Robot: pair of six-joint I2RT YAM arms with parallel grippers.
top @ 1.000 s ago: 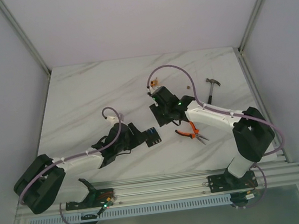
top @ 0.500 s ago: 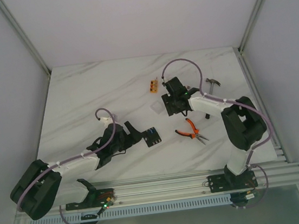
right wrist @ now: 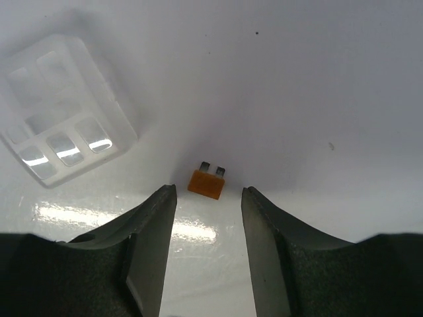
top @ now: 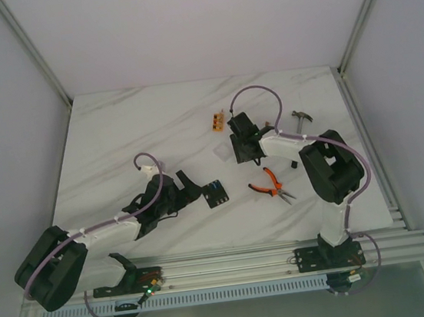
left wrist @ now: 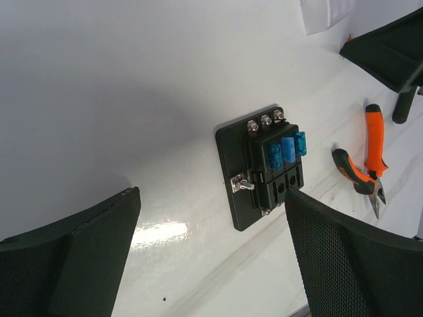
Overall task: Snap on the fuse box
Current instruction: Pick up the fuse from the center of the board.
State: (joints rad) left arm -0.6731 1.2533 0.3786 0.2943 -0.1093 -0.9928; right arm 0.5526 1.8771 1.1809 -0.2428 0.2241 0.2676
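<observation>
Fuse box (top: 216,195) is laid flat on the white marbled table (top: 117,139), left of centre, just ahead of the left jaws. Any marking on its face is too small to be read.

From the left wrist view, the long axis of the black base plate is seen running away from the camera, the far end tipped a little left. Three screw terminals (left wrist: 265,121) are set along the far end. Blue fuses (left wrist: 284,150) are seated in the far part of the raised block.

Left jaws are spread wide, nothing held. One finger (left wrist: 350,264) is seen overlapping the box's near right corner; contact cannot be told.

Right jaws are held partly apart, nothing gripped between the fingers (right wrist: 149,257). An orange fuse (right wrist: 206,183) is seen on the table just beyond the gap, with a clear cover (right wrist: 63,109) to its left. Orange-handled pliers (top: 271,184) are laid right of the box, apart from it.
</observation>
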